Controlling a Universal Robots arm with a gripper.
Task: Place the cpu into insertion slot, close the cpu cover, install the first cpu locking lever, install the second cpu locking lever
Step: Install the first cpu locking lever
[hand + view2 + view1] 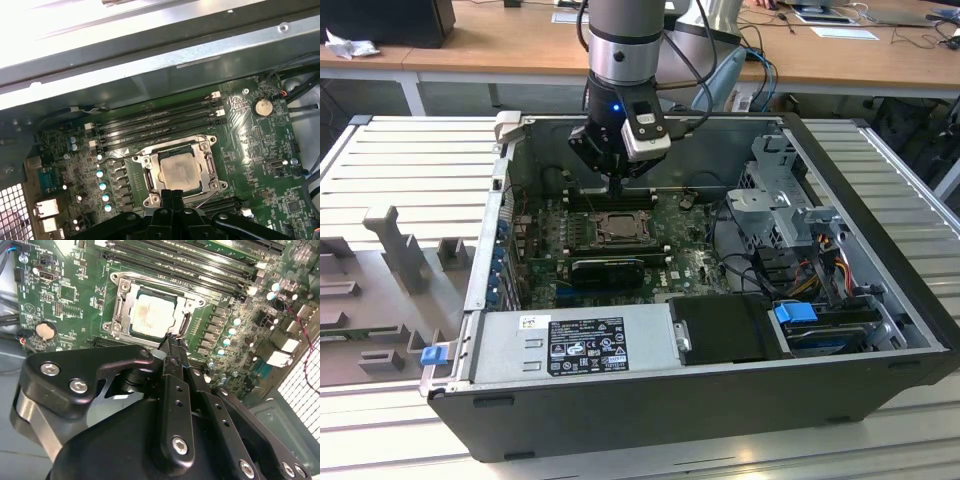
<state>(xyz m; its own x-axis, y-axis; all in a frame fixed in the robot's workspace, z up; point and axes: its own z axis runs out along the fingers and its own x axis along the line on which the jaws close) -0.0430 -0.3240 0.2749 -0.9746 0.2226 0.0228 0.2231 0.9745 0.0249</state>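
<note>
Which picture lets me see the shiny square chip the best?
The second wrist view: the cpu looks biggest there, its pale top in plain sight. The first wrist view shows it smaller, with the gripper at one edge. In the exterior view it is a tiny pale square.

You see the cpu pale silver-grey, mottled faintly tan, inside the silver rim of the insertion slot on the green motherboard. The memory slots are black, and so is the gripper. In the exterior view, the power supply is grey with a black label, the near-right plastic tab is blue, and the computer case is black.
</note>
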